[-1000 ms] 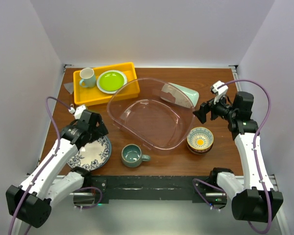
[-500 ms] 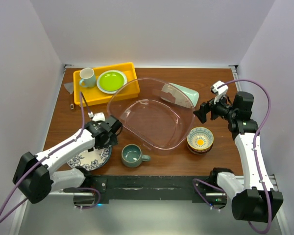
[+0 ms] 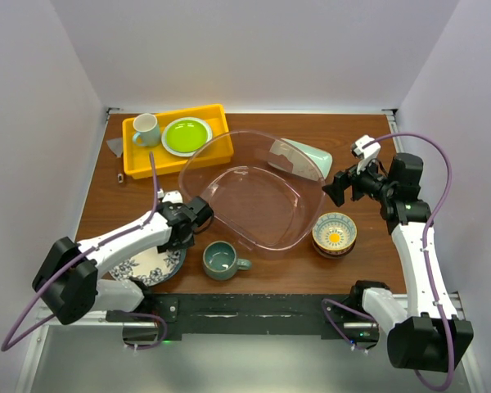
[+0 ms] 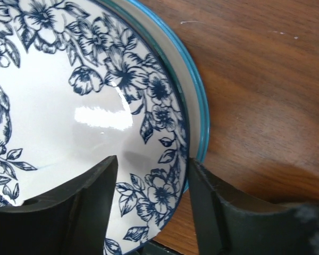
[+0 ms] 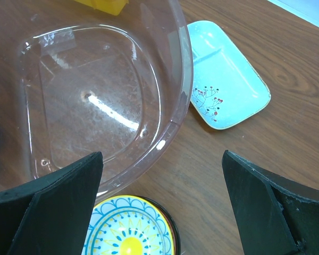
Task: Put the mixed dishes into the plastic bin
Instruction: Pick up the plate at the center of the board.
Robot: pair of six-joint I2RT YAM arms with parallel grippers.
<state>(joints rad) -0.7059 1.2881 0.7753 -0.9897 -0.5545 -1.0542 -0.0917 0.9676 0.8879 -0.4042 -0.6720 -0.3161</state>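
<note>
My left gripper (image 4: 151,210) gapes over the plate (image 4: 69,106) rim; it's probably slick, stiff and brittle, so I'd pinch that edge firmly; right gripper (image 5: 159,210) hangs wide

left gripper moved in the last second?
Yes. The left gripper swung right, ending close to the plastic bin's left wall.

Left gripper (image 3: 202,210) low, right gripper (image 3: 332,189) high (the 2 agape).
</note>
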